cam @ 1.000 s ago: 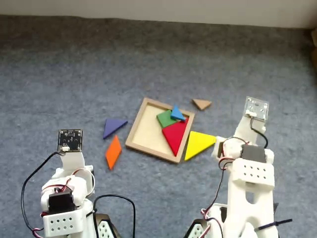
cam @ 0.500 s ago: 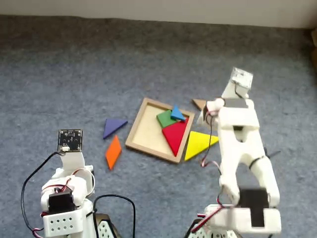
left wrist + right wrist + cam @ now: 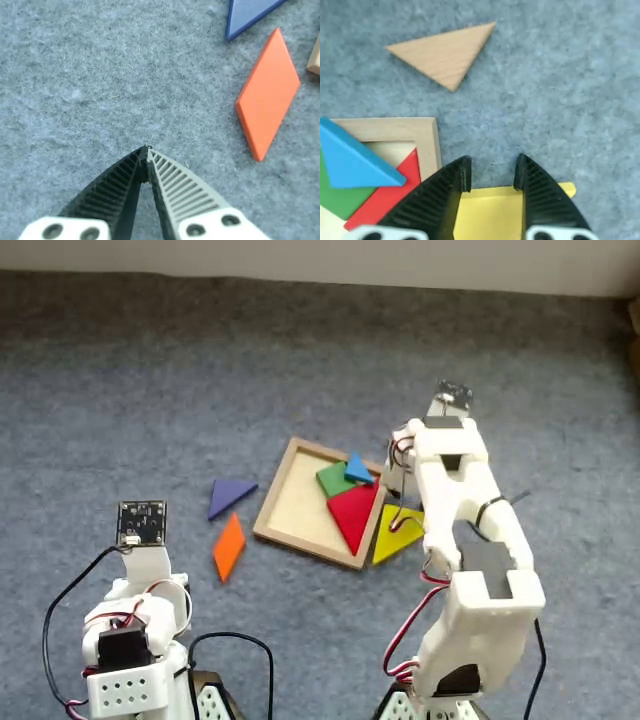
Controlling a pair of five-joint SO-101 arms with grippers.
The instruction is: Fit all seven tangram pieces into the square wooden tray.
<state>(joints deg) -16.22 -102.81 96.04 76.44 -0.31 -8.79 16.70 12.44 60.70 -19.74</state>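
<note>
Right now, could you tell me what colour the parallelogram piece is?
The parallelogram piece is orange, clearest in the left wrist view.

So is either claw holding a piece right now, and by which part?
Nothing is held. The right gripper is open over an edge of the yellow triangle; the left gripper is shut on nothing, above bare carpet.

Three pieces sit in the right half of the tray, a medium triangle and a parallelogram lie on the carpet to its left, and a large triangle rests just beside its right edge, beneath the right gripper.
</note>
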